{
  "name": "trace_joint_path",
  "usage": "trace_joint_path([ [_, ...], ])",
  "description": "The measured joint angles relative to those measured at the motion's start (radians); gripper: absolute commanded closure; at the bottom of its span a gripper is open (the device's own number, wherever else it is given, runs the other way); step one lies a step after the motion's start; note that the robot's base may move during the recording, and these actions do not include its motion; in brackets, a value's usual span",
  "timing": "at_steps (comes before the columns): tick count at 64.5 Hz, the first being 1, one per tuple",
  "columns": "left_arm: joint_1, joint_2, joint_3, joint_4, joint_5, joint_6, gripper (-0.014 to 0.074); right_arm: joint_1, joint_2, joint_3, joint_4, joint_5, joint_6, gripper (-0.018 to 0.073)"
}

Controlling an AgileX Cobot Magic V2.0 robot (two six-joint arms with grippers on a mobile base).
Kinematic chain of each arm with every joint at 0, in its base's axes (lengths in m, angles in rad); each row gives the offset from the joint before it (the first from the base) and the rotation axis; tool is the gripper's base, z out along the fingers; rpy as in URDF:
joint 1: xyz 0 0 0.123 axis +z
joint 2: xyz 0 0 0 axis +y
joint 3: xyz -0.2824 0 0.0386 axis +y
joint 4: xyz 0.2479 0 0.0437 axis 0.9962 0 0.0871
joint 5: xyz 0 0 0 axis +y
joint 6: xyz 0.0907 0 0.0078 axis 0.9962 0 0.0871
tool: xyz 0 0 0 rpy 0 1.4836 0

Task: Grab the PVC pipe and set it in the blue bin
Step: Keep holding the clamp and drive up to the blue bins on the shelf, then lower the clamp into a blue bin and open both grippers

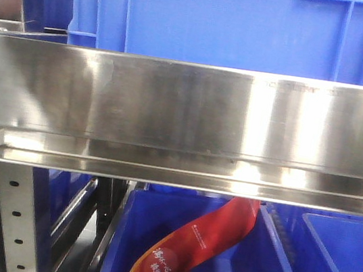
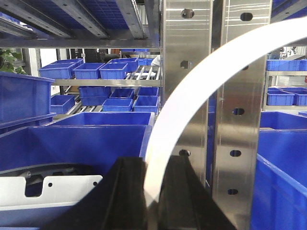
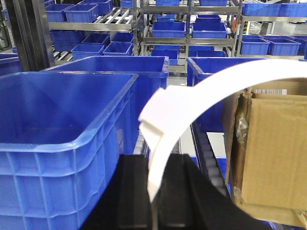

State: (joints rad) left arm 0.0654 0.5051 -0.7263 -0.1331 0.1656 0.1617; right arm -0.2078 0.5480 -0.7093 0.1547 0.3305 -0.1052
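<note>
In the left wrist view my left gripper (image 2: 154, 163) is shut on a white curved PVC pipe (image 2: 187, 96) that arcs up and to the right in front of steel uprights. In the right wrist view my right gripper (image 3: 157, 160) is shut on a white curved PVC pipe (image 3: 216, 81) with a collar near its lower bend. A large blue bin (image 3: 67, 143) stands just left of the right gripper. I cannot tell whether both grippers hold one pipe. Neither gripper nor any pipe shows in the front view.
A steel shelf beam (image 1: 186, 106) fills the front view, with a blue bin (image 1: 233, 20) above and another (image 1: 264, 271) below holding a red packet (image 1: 199, 248). Perforated steel uprights (image 2: 237, 124) stand right of the left gripper. A cardboard box (image 3: 273, 148) stands right of the right gripper.
</note>
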Motion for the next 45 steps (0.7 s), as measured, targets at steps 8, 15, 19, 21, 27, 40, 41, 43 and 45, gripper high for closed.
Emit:
trace_joint_path([
  [8, 0.0, 0.0, 0.0, 0.0, 0.0, 0.0, 0.0707, 0.0, 0.0, 0.0, 0.0, 0.0, 0.0, 0.0715],
  [15, 0.0, 0.0, 0.0, 0.0, 0.0, 0.0, 0.0707, 0.0, 0.0, 0.0, 0.0, 0.0, 0.0, 0.0715],
  [19, 0.0, 0.0, 0.0, 0.0, 0.0, 0.0, 0.0707, 0.0, 0.0, 0.0, 0.0, 0.0, 0.0, 0.0715],
  [21, 0.0, 0.0, 0.0, 0.0, 0.0, 0.0, 0.0707, 0.0, 0.0, 0.0, 0.0, 0.0, 0.0, 0.0715],
  [27, 0.0, 0.0, 0.0, 0.0, 0.0, 0.0, 0.0707, 0.0, 0.0, 0.0, 0.0, 0.0, 0.0, 0.0715],
  [40, 0.0, 0.0, 0.0, 0.0, -0.006, 0.0, 0.0707, 0.0, 0.0, 0.0, 0.0, 0.0, 0.0, 0.0715],
  [41, 0.0, 0.0, 0.0, 0.0, -0.008, 0.0, 0.0707, 0.0, 0.0, 0.0, 0.0, 0.0, 0.0, 0.0715],
  [43, 0.0, 0.0, 0.0, 0.0, -0.016, 0.0, 0.0707, 0.0, 0.0, 0.0, 0.0, 0.0, 0.0, 0.0715],
  [45, 0.0, 0.0, 0.0, 0.0, -0.023, 0.0, 0.0707, 0.0, 0.0, 0.0, 0.0, 0.0, 0.0, 0.0715],
])
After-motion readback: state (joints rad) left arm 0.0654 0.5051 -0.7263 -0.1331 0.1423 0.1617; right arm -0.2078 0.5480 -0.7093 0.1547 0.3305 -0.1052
